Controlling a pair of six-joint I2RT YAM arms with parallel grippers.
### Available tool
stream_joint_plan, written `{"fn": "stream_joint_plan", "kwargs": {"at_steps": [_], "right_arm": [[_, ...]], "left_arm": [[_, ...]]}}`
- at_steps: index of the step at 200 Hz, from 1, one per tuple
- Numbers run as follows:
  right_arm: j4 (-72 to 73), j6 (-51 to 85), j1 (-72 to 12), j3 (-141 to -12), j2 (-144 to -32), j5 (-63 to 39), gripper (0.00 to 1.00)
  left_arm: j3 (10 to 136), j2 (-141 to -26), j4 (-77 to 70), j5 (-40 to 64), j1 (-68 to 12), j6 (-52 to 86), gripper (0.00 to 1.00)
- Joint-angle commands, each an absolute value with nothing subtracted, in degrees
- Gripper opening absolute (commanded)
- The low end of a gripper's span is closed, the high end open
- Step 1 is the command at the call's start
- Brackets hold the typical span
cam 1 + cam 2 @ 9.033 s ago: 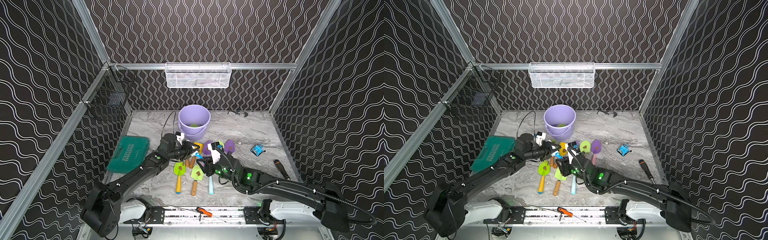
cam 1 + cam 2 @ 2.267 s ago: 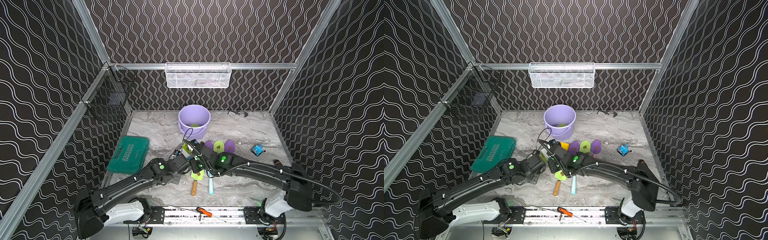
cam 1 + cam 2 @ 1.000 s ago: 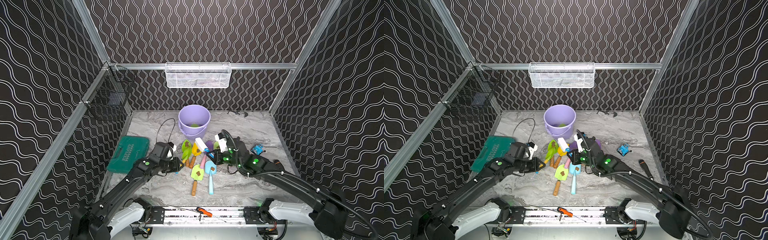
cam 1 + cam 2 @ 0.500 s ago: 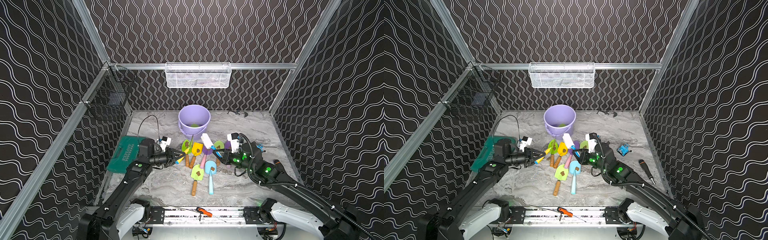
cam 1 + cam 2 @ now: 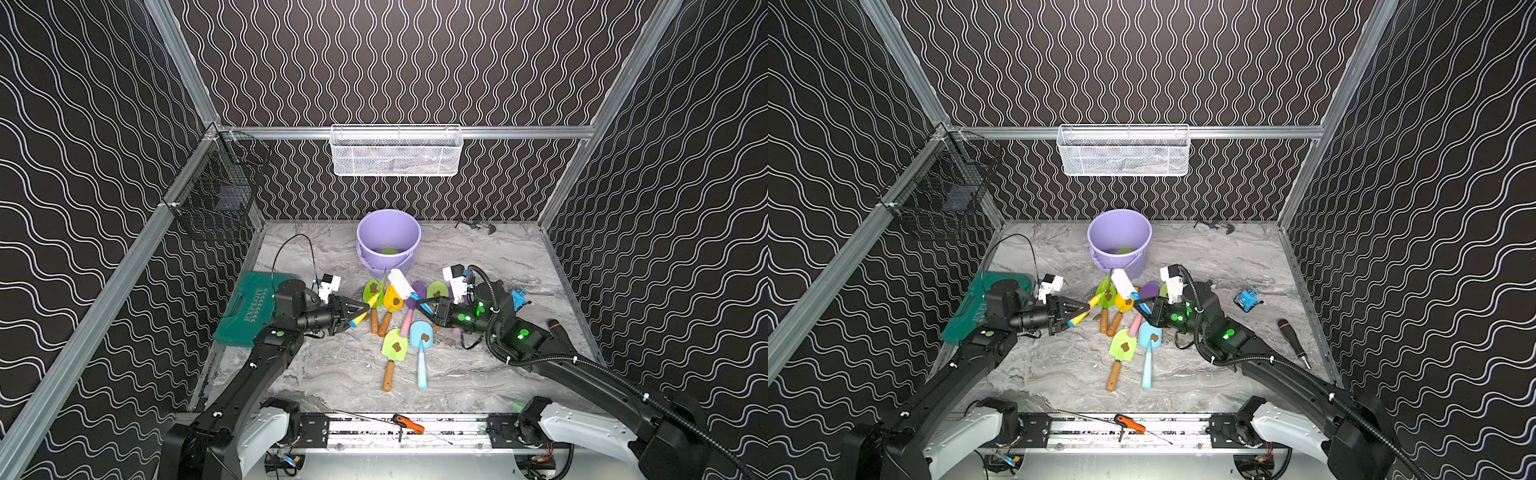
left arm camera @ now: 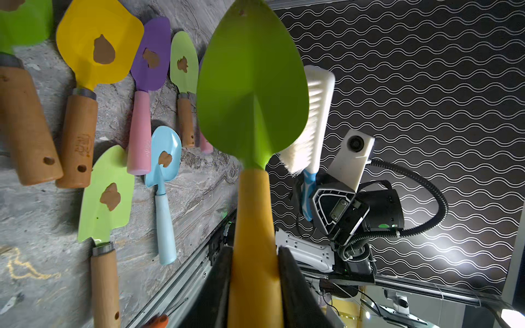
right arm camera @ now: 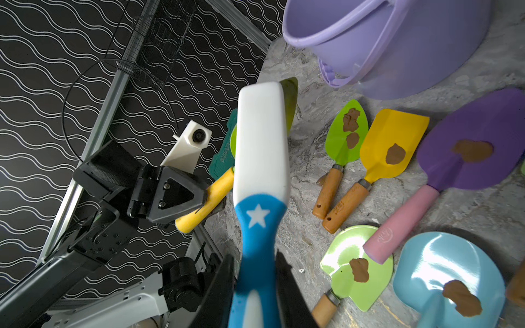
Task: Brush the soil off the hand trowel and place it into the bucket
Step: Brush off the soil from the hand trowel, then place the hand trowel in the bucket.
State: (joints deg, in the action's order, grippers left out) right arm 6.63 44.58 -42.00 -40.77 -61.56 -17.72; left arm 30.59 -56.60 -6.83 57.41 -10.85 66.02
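My left gripper (image 6: 254, 284) is shut on the yellow handle of a hand trowel (image 6: 252, 85) and holds it in the air over the table. Its green blade looks clean apart from a speck near the tip. My right gripper (image 7: 254, 284) is shut on the blue handle of a white brush (image 7: 260, 136). The bristles (image 6: 301, 142) are just off the blade's edge. In a top view, the left gripper (image 5: 353, 312) and right gripper (image 5: 424, 305) face each other just in front of the lilac bucket (image 5: 388, 239). Soil (image 7: 395, 153) sits on the trowels lying below.
Several trowels (image 5: 392, 345) with soil lie in a pile mid-table. A green case (image 5: 249, 307) lies at the left and a blue object (image 5: 518, 297) and a black-handled tool (image 5: 555, 326) at the right. A white mesh basket (image 5: 397, 151) hangs on the back wall and a black wire basket (image 5: 220, 199) on the left wall.
Over the last half second the left arm stayed nearly still and the right arm moved left, keeping trowel and brush raised. In the last half second the brush head shifted slightly left, toward the blade.
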Motion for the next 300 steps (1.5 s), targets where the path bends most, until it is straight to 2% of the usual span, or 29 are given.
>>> {"fn": "stream_joint_plan", "kwargs": {"at_steps": [1, 112, 146, 162, 189, 211, 275, 300], "right_arm": [[11.15, 45.57, -42.01, -40.94, -62.15, -18.9, 0.0], [19.09, 49.51, -44.41, -34.81, -66.02, -20.46, 0.0], [16.01, 48.13, -46.14, -34.51, -66.94, -17.41, 0.0], [16.48, 47.9, -46.14, -33.99, -66.71, -16.65, 0.0], [11.59, 45.74, -46.07, -35.67, -65.84, -13.1, 0.0], [7.16, 44.24, -45.62, -36.24, -63.22, -7.29, 0.0], [-0.85, 40.56, -45.35, -39.4, -60.83, -2.51, 0.0], [-1.64, 40.18, -45.35, -39.54, -60.02, -2.05, 0.0]], "left_arm": [[29.94, -56.6, -10.54, 58.36, -10.72, 66.62, 0.0], [29.66, -56.67, -13.84, 58.67, -10.57, 69.08, 0.0], [30.78, -56.6, -10.94, 58.23, -10.12, 67.31, 0.0], [33.49, -56.59, -2.02, 56.49, -10.09, 60.75, 0.0], [44.59, -58.45, 23.6, 45.36, -10.11, 39.6, 0.0], [51.77, -60.67, 32.99, 34.24, -10.3, 30.99, 0.0], [74.0, -75.35, 41.98, 5.66, -18.45, 21.18, 0.0], [79.52, -80.13, 41.84, 3.17, -19.34, 19.95, 0.0]]}}
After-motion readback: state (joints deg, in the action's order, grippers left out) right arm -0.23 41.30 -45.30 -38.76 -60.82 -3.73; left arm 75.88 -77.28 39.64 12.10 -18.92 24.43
